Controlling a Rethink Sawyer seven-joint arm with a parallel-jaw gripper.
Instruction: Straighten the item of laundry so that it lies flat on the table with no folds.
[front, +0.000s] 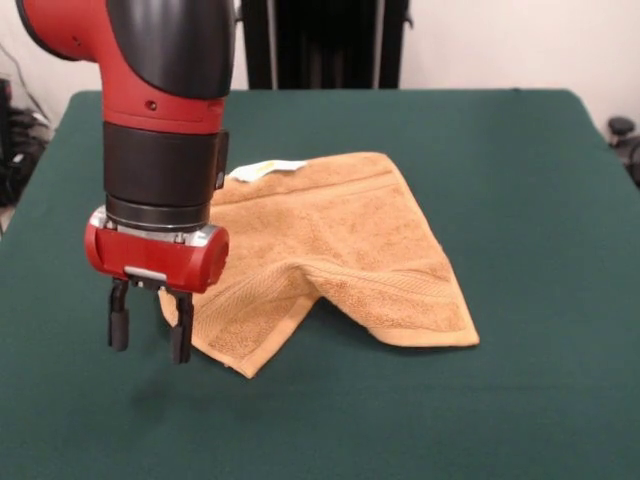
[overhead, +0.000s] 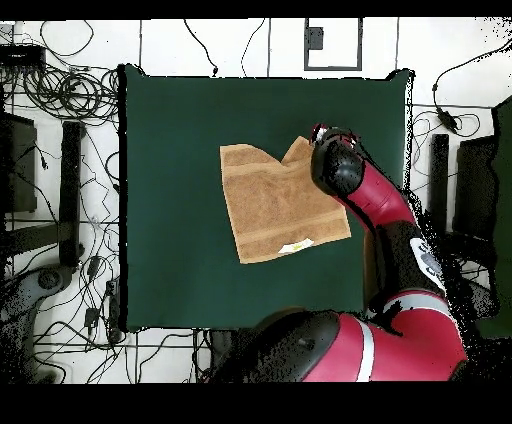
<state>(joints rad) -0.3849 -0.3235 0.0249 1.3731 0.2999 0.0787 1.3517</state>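
Observation:
The tan-orange towel (front: 340, 245) lies near the middle of the dark green table (front: 520, 160). It is not flat: its near edge is bunched into a raised ridge with a notch, and one near corner is folded. Its white tag (front: 268, 168) sticks out at the far edge. My gripper (front: 148, 330) hangs just above the table at the towel's near left corner, open and empty, with one finger (front: 180, 338) next to the towel's edge. In the overhead view the towel (overhead: 270, 200) shows with its tag (overhead: 296, 245), and my arm (overhead: 340, 168) covers the gripper at the towel's right corner.
Wide bare cloth surrounds the towel on the table (overhead: 170, 150). Cables (overhead: 60, 90) and equipment lie on the floor around the table. A dark stand (front: 320, 40) rises behind the table's far edge.

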